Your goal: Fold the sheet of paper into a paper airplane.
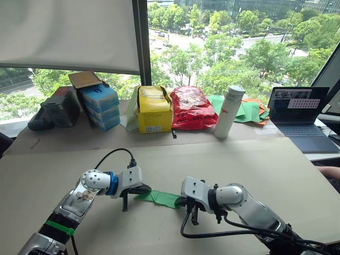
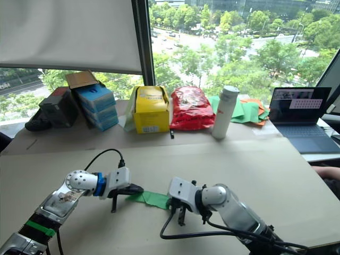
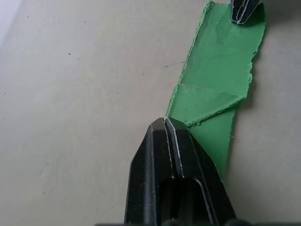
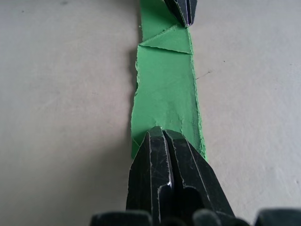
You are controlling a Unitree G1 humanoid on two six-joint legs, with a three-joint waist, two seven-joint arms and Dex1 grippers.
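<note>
Both grippers pin the folded paper strip to the table.

I hold the left gripper (image 3: 165, 123) and right gripper (image 4: 162, 133), fingers pressed together, on opposite ends of the sheet of paper (image 1: 159, 198), a narrow layered strip mid-table (image 1: 239, 159), likely to flatten creases. The yellow box (image 1: 153, 110) sits behind, contents unclear.

The thin bright-green sheet of paper (image 4: 164, 94) looks matt, with rough, torn-looking edges and sharp creases. The wide beige table top (image 1: 265, 175) under it is smooth and dull, with a few tiny specks. The left gripper (image 3: 165, 123) and the right gripper (image 4: 162, 132) have hard black plastic fingers that shine a little along their edges. The tall white bottle (image 1: 228, 112) looks smooth. The puffy red bag (image 1: 191, 108) is shiny and crinkly. The yellow box (image 1: 154, 109) looks like plain cardboard.
</note>
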